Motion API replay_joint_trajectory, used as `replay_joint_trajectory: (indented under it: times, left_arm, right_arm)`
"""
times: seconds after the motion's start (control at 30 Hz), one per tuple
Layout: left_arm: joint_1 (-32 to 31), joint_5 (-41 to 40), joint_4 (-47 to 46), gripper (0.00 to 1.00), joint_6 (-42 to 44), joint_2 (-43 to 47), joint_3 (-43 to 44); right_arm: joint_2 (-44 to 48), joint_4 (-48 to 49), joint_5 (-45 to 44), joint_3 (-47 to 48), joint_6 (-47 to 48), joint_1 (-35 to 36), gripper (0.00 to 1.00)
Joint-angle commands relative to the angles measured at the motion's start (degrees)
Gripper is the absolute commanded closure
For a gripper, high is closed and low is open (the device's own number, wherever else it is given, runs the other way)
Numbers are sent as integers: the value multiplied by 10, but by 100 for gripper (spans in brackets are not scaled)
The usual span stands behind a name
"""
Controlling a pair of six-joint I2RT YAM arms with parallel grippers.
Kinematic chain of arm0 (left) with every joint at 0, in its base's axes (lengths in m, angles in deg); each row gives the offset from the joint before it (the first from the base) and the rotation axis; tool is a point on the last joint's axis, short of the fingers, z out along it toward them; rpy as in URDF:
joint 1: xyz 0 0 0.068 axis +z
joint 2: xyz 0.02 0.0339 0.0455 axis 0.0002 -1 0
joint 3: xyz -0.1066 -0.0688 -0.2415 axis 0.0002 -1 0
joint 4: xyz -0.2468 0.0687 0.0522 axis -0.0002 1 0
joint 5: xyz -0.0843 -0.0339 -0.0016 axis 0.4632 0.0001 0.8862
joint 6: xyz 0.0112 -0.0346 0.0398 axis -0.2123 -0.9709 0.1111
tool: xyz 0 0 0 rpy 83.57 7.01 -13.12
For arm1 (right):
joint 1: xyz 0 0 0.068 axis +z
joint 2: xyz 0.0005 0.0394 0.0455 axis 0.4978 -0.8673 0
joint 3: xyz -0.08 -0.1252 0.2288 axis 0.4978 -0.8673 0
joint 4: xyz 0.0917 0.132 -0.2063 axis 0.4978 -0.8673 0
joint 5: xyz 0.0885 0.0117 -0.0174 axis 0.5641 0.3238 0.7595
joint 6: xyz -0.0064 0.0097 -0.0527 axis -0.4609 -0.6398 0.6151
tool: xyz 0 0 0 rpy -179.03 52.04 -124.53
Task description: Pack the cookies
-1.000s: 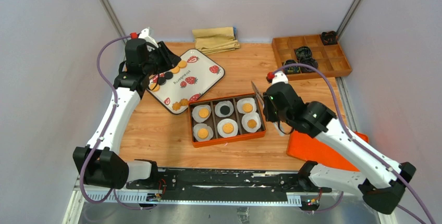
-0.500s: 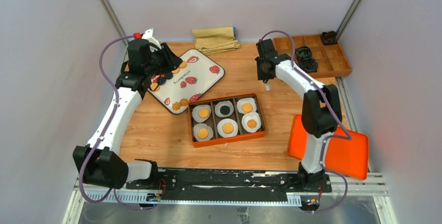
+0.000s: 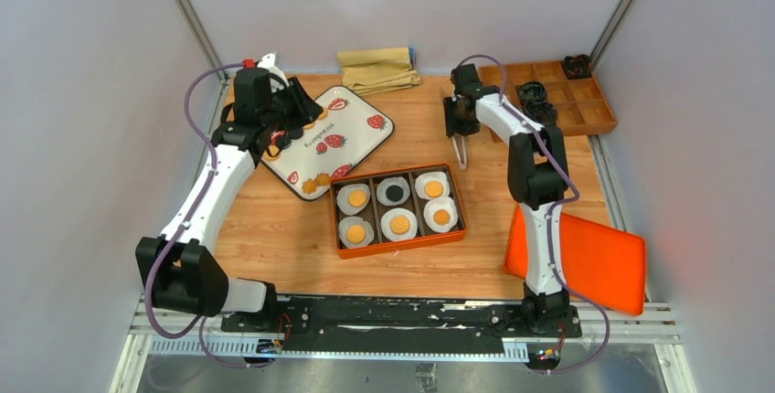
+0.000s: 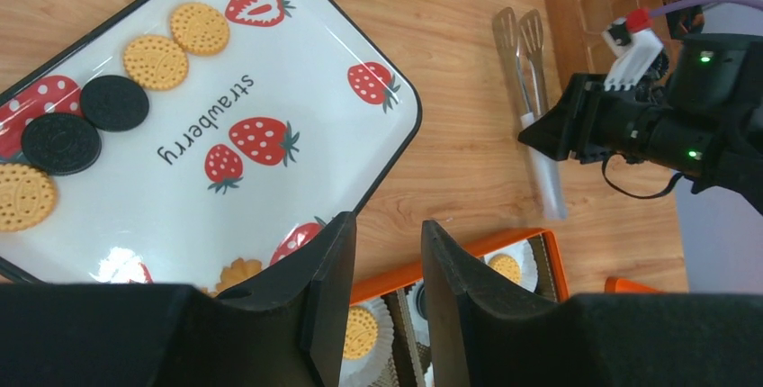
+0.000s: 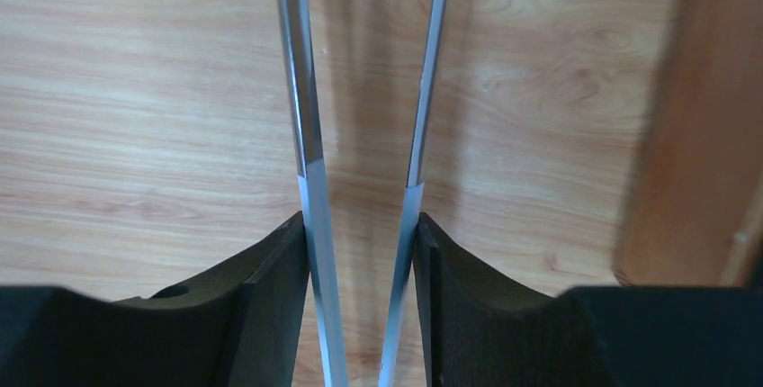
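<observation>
Golden cookies (image 4: 155,61) and black cookies (image 4: 114,103) lie on the white strawberry plate (image 3: 352,142). The orange box (image 3: 399,248) holds six paper cups, each with a cookie (image 3: 399,225), one of them black (image 3: 395,192). My left gripper (image 4: 388,221) hovers over the plate's far left edge, open a little and empty; it shows in the top view (image 3: 294,105) too. My right gripper (image 5: 360,218) is part open and opening, with metal tongs (image 5: 301,90) between its fingers, low over the table behind the box. In the top view the right gripper (image 3: 460,128) has the tongs (image 3: 462,151) with their tips pointing to the back.
A folded beige cloth (image 3: 377,69) lies at the back. A wooden compartment tray (image 3: 585,119) with black items stands at the back right. An orange lid (image 3: 594,270) lies at the near right.
My right arm has swung from beside the box's right end to the far middle of the table, taking the tongs with it. The left gripper has barely moved.
</observation>
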Motion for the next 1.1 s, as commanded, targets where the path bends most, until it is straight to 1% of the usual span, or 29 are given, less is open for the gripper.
replay_joint_trajectory:
  times: [0.0,0.07,0.1,0.17,0.23,0.27,0.33,0.37,0.47,0.53,0.63,0.7,0.73,0.77,0.8,0.9,1.0,1.07]
  left_arm:
    - [-3,5,-15,62,3,-7,5]
    - [-3,4,-15,62,5,-4,3]
    - [-3,2,-15,62,7,-3,2]
    - [-3,0,-16,61,9,1,0]
    - [-4,5,-22,61,8,1,-2]
    - [-4,12,-28,61,7,1,-4]
    - [-5,20,-38,60,3,1,-8]
    - [-7,21,-41,59,2,0,-9]
    - [-12,29,-44,56,5,-3,-6]
    - [-15,35,-44,55,7,-1,-5]
    - [-18,43,-52,55,11,6,-10]
    - [-22,46,-58,55,8,10,-13]
    - [-24,48,-62,55,6,10,-14]
    - [-29,50,-65,55,4,10,-16]
    - [-33,51,-69,55,2,9,-17]
    - [-49,55,-72,55,1,4,-14]
    - [-68,55,-67,55,6,1,-7]
    - [-78,53,-61,55,12,0,-1]
  right_arm:
    - [-45,-63,13,53,7,-7,52]
    - [-53,-84,3,71,3,-9,50]
    - [-49,-89,-6,72,2,-9,48]
    - [-28,-91,-11,57,-1,-9,40]
    - [3,-89,-15,37,-1,-8,38]
    - [22,-88,-17,24,-3,-8,34]
    - [67,-66,-23,-14,-3,-8,25]
    - [86,-61,-25,-28,-1,-7,23]
    - [140,-73,-34,-55,0,-7,22]
    - [188,-80,-36,-99,-18,-8,22]
    - [273,-79,-43,-200,-44,-5,28]
    - [339,-84,-65,-271,-64,-1,34]
    - [370,-89,-70,-307,-78,0,38]
    - [404,-91,-71,-343,-91,1,44]
    - [434,-92,-67,-380,-102,2,46]
    - [514,-107,-60,-472,-131,6,48]
    - [578,-127,-63,-543,-155,8,48]
    - [605,-132,-68,-575,-170,8,50]
